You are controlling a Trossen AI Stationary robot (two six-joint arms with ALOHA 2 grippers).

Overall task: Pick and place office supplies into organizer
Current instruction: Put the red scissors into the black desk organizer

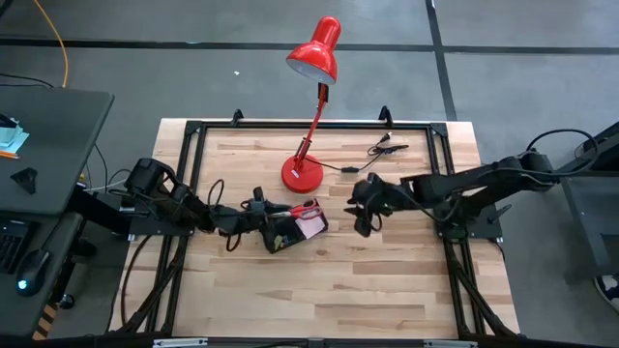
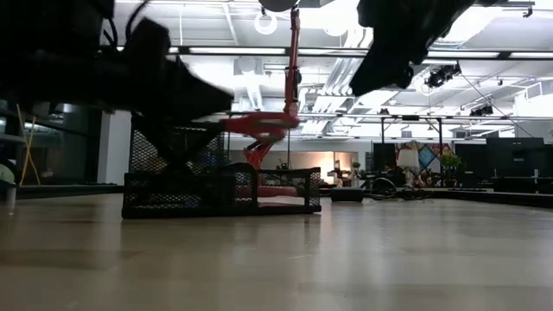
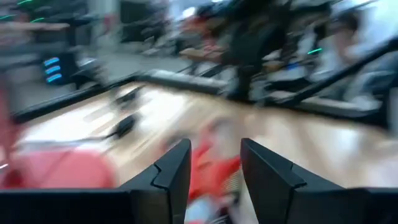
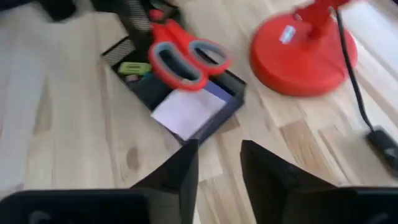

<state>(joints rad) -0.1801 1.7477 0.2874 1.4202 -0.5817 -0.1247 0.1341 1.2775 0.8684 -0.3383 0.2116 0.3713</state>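
The small red-handled scissors [image 4: 180, 59] hang over the black organizer [image 4: 230, 106], with my left gripper [image 1: 261, 208] shut on them; from the table's level they show red above the mesh tray [image 2: 259, 125]. Inside the organizer lie a pale square sticky pad [image 4: 186, 112] and a green item [image 4: 134, 68]. My right gripper [image 4: 217, 165] hovers open to the organizer's right, above the table [image 1: 362, 215], with nothing between its fingers. The pens are not in view. My left gripper pinches the scissors between its two fingers at the dark blade end [image 4: 140, 22], coming level from the table's left. The red handles [image 1: 304, 208] stick out past the fingertips toward the right, over the organizer. The scissors are lifted clear.
A red desk lamp stands on its round base [image 1: 302, 174] just behind the organizer, its head [image 1: 314, 53] reaching past the far edge. The lamp's black cord with its switch and plug lies at the far right. Bare wood [image 1: 319, 290] spreads along the near half.
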